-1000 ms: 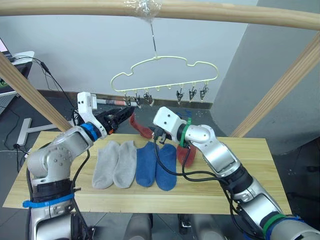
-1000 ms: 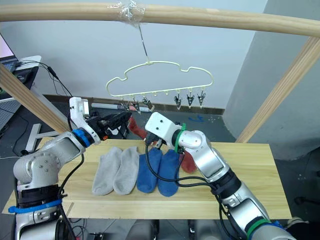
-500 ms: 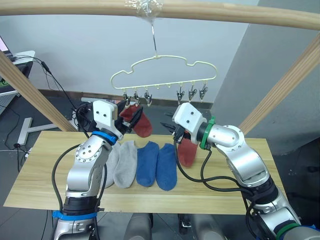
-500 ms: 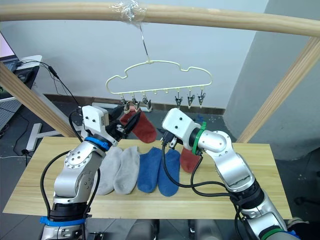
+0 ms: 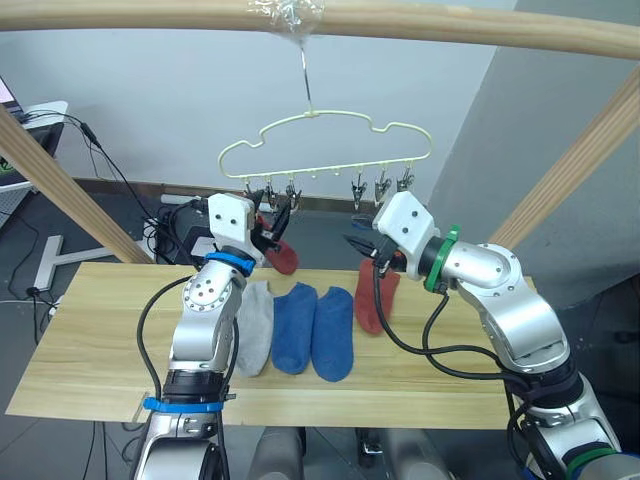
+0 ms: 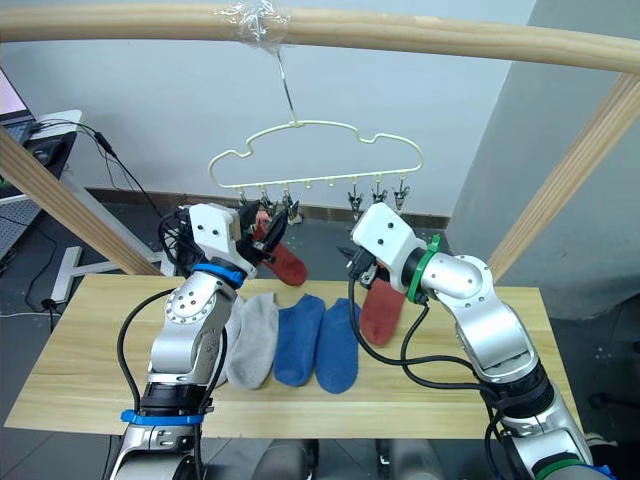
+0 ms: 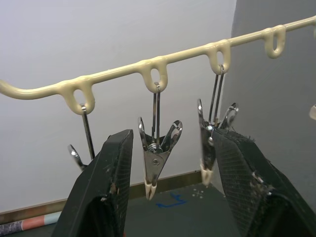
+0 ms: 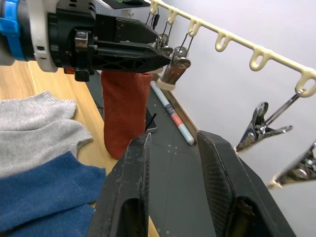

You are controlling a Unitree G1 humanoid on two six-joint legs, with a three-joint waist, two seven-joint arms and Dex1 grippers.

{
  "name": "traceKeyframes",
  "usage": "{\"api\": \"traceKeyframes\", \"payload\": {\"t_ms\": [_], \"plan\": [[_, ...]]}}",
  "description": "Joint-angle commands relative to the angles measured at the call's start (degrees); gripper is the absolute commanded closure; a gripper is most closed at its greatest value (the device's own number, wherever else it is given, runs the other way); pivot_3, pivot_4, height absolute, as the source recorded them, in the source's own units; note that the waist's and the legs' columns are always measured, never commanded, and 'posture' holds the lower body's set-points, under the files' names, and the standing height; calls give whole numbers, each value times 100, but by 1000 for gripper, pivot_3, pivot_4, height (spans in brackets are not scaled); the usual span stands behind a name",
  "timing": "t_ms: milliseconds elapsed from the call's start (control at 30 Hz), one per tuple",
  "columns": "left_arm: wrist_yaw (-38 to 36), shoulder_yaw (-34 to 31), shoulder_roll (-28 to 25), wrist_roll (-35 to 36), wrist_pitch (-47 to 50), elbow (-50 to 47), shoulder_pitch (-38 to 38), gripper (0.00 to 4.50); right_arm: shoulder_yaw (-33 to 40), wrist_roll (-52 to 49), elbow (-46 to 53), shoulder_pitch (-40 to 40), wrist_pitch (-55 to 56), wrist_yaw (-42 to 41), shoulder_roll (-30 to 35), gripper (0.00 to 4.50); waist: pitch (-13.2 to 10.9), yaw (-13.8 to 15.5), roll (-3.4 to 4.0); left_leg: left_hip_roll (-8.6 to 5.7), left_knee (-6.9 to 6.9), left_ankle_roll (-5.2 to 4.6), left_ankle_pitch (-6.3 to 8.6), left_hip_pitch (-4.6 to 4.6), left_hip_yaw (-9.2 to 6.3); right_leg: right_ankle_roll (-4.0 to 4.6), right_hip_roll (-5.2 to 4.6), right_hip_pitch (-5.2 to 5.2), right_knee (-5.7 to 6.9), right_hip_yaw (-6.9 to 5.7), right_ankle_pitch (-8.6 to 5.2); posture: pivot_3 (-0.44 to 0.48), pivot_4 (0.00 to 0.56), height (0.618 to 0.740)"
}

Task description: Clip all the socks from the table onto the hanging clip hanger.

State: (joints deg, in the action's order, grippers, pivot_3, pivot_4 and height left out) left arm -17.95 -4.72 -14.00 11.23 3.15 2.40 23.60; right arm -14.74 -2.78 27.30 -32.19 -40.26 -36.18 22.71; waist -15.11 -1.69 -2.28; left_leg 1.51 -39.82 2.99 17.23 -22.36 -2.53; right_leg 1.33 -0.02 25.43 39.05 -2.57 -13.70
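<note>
Left gripper [image 7: 168, 197], jaws apart, brackets a clip [image 7: 157, 160] on the clip hanger [image 5: 325, 140] upper centre; red sock [image 8: 123, 111] hangs there, probably clipped. Right gripper [image 8: 170, 197] open, empty. Next: fetch another sock.

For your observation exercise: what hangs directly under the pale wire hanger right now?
Six small metal clips hang under the hanger. One red sock dangles below the clips at the left gripper. The gripper covers the clip that holds it.
</note>
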Motion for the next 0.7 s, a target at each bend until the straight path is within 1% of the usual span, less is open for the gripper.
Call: {"api": "traceKeyframes", "payload": {"t_ms": [33, 333, 500, 700], "plan": [[144, -87, 67, -120, -374, 280, 171, 1911, 134, -114, 311, 14, 24, 27, 53, 2996, 0, 3, 0, 0, -1, 0, 0, 0, -2, 0, 0, 0, 0, -3, 0, -61, 258, 692], [161, -91, 113, -222, -978, 934, 382, 1911, 200, -335, 335, 64, 162, -4, 130, 2996, 0, 3, 0, 0, -1, 0, 0, -4, -5, -1, 0, 0, -1, -7, 0, -67, 258, 692], [227, -135, 143, -214, -1096, 1051, 584, 1911, 202, -392, 317, 63, 219, 21, 148, 2996, 0, 3, 0, 0, -3, 0, 0, -5, -8, -2, 0, -1, -1, -11, -1, -66, 257, 692], [289, -97, 187, -240, -1042, 970, 681, 1911, 211, -466, 288, 98, 315, -26, 178, 2996, 0, 3, 0, 0, -2, 0, 0, -6, -9, 0, 0, -1, -1, -13, 0, -64, 254, 692]]}}
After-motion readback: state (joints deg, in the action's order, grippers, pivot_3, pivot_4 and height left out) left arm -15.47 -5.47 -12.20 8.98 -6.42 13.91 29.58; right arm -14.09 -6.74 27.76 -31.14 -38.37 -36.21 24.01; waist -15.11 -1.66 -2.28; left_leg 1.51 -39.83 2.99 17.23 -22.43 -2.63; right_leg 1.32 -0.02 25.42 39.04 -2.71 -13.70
